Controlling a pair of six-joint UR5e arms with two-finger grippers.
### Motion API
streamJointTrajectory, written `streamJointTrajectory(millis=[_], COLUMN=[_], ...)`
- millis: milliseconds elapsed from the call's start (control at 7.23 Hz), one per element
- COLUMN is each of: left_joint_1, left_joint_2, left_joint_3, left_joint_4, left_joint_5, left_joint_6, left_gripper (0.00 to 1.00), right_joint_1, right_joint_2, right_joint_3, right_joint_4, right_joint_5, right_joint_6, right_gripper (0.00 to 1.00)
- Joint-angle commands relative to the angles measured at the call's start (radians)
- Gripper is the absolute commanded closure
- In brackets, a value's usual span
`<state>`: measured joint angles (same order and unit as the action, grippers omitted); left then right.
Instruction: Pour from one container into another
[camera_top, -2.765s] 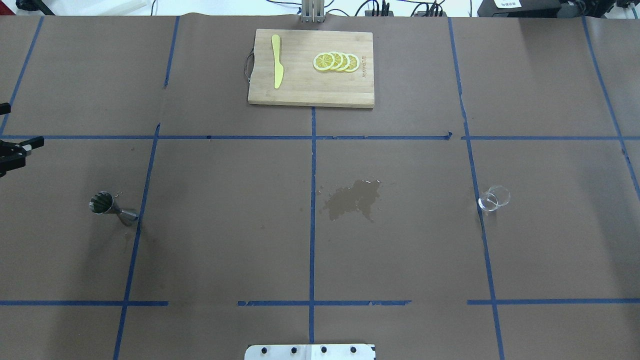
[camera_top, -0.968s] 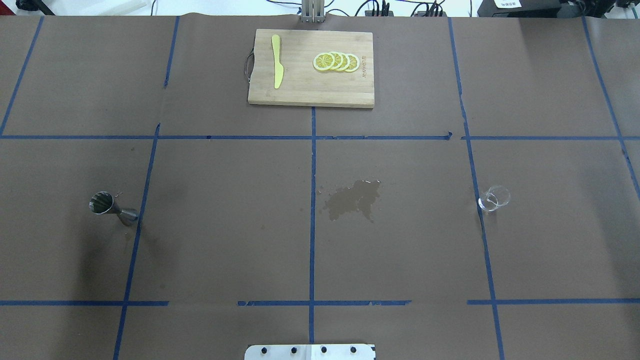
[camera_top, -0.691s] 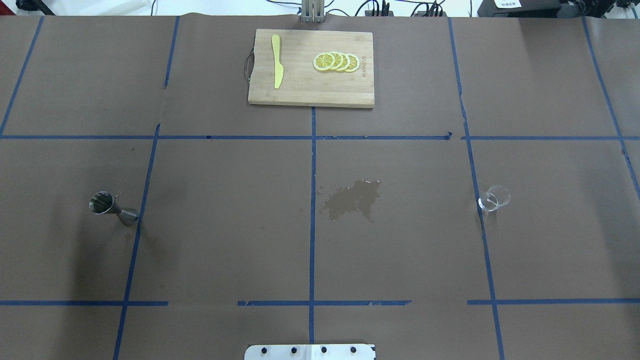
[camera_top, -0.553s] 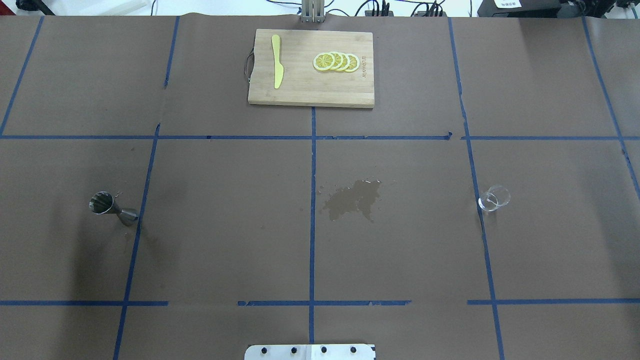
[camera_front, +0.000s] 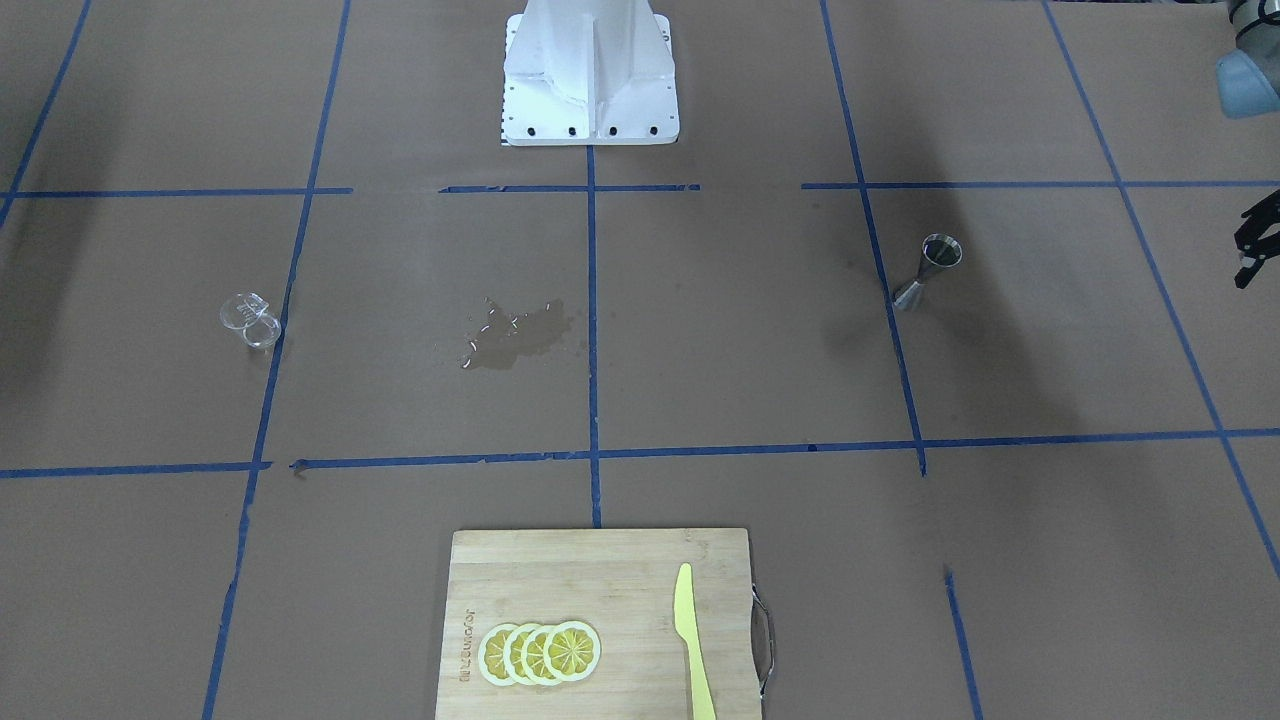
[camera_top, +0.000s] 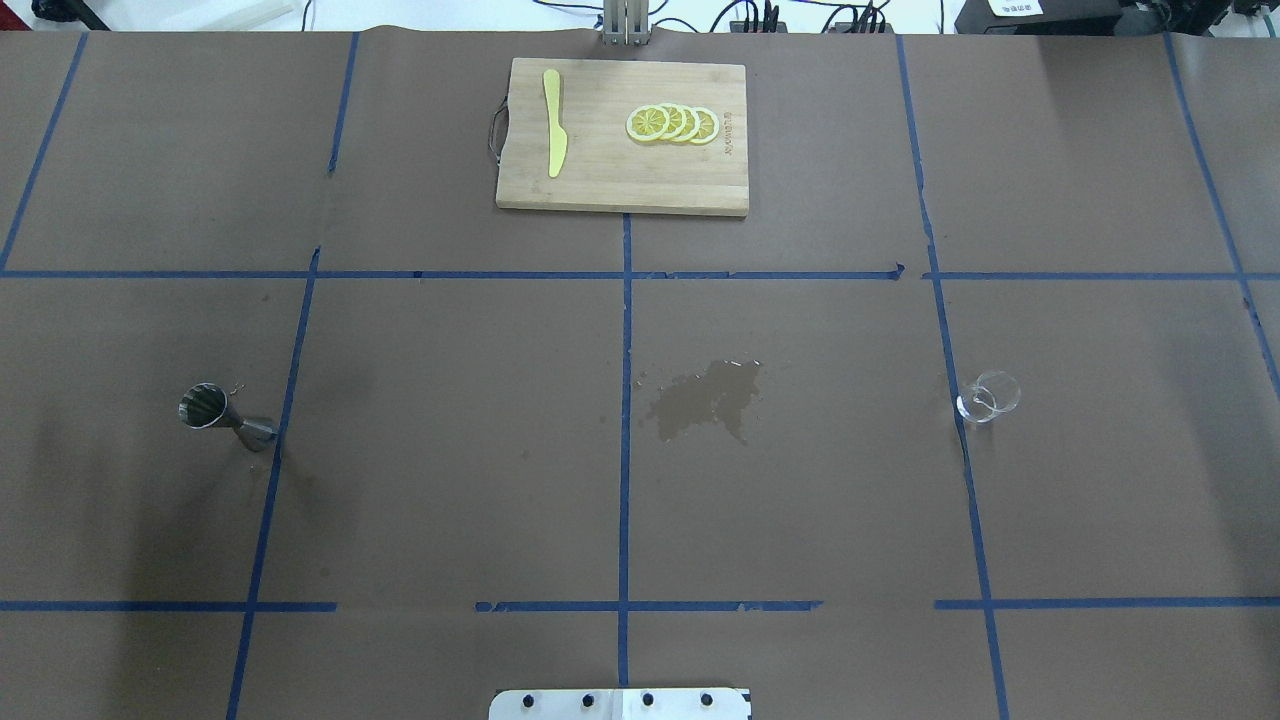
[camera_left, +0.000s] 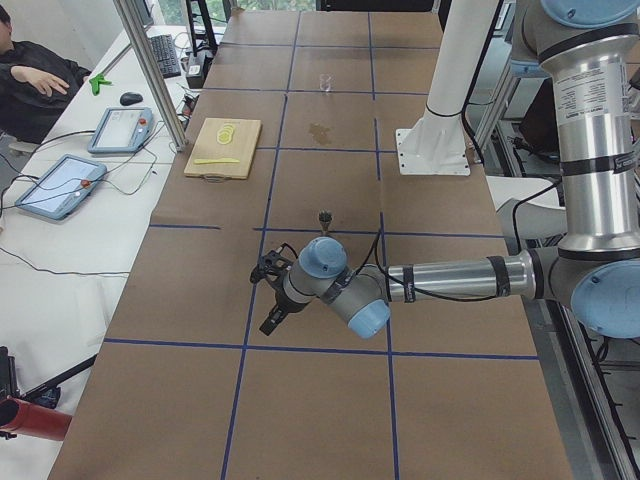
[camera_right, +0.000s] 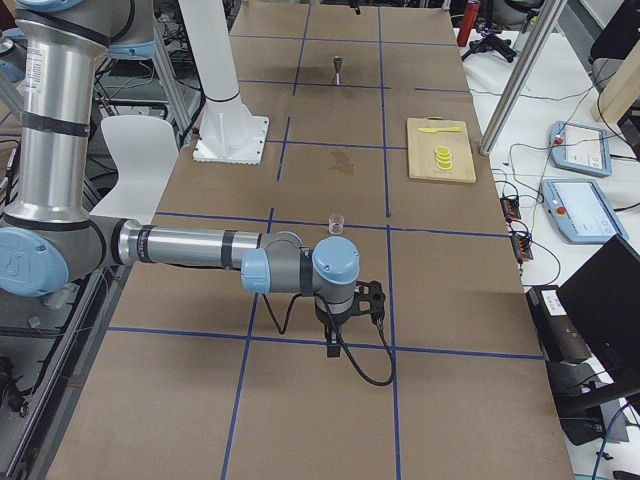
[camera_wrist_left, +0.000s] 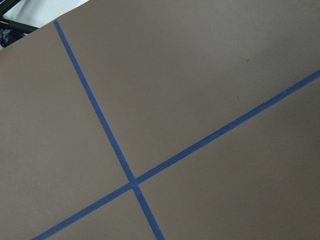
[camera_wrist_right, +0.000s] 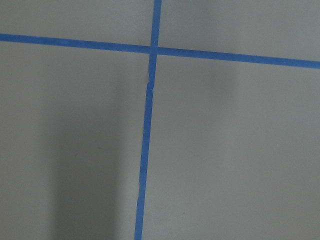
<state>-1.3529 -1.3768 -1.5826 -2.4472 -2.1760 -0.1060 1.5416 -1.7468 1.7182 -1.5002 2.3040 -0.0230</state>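
On the table (camera_top: 450, 400), jigger (camera_top: 230, 420) and glass cup (camera_top: 988, 396) stand upright, mouths up; for left hand (camera_left: 266, 298) and right hand (camera_right: 355, 318), spread unclear.

Jigger (camera_top: 225, 418) on robot's left, cup (camera_top: 988, 397) on right, puddle (camera_top: 705, 400) between; far centre, board (camera_top: 600, 180) carrying knife (camera_top: 553, 122) left of lemon slices (camera_top: 672, 123).

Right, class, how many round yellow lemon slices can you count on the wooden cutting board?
4. The round yellow lemon slices lie in one overlapping row on the wooden cutting board, to the right of the yellow plastic knife in the overhead view. Another slice hidden underneath cannot be ruled out.
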Motion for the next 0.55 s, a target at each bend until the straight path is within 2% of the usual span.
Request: streamJointTrajectory(millis=[0, 276, 415], left_joint_1=[-0.002, -0.008, -0.012], left_joint_2=[0.002, 0.005, 0.010], left_joint_3=[0.027, 0.029, 0.035], left_joint_4=[0.004, 0.004, 0.004], left_joint_5=[-0.001, -0.060, -0.061], left_joint_6=[0.000, 0.000, -0.003], left_gripper=[0.00, 0.00, 0.00], right_joint_1=[0.000, 0.000, 0.000], right_joint_2=[0.000, -0.002, -0.004], right_joint_3=[0.001, 0.000, -0.003], right_joint_4=[0.017, 0.021, 0.021], right_joint_5=[0.002, 0.002, 0.003], right_joint_6=[0.000, 0.000, 0.003], right_gripper=[0.00, 0.00, 0.00])
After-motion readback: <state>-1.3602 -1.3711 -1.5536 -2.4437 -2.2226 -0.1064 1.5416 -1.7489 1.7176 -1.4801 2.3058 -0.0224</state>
